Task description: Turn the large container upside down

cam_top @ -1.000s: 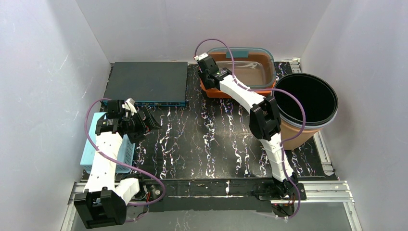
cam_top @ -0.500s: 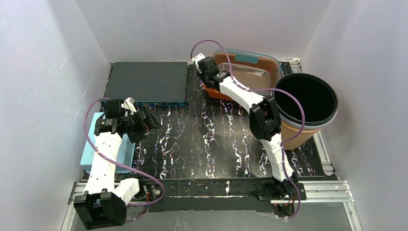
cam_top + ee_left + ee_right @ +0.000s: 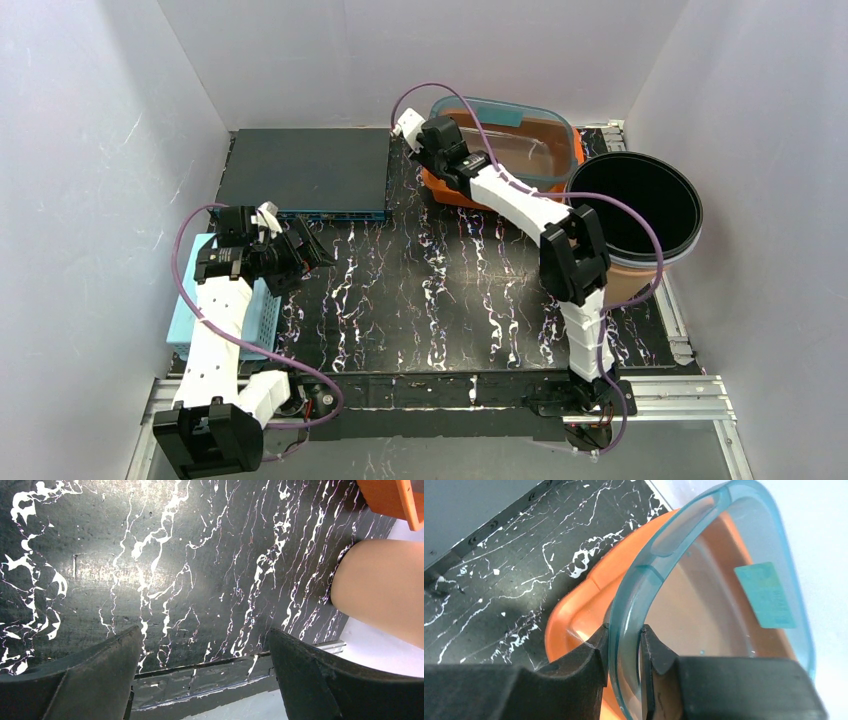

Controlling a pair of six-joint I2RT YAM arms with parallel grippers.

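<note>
The large container (image 3: 520,140) is clear with a teal rim and stands at the back of the table, nested in an orange container (image 3: 445,190). My right gripper (image 3: 432,138) is shut on its left rim, and that end sits higher than the rest. In the right wrist view the fingers (image 3: 596,647) pinch the teal rim of the large container (image 3: 709,595) from inside and outside, with the orange container (image 3: 574,615) below it, so my right gripper (image 3: 624,632) holds it. My left gripper (image 3: 310,255) hovers open over the left of the mat, and the left wrist view shows the left gripper (image 3: 202,640) with nothing in it.
A tan bucket (image 3: 635,215) with a black inside stands at the right, close to the right arm's elbow; its side shows as a tan bucket (image 3: 380,590). A dark flat box (image 3: 305,170) lies back left. A light blue basket (image 3: 205,305) sits under the left arm.
The right gripper closed on the container's left rim and lifted that end, tilting it. The right elbow swung toward the bucket. The left arm stayed still.
</note>
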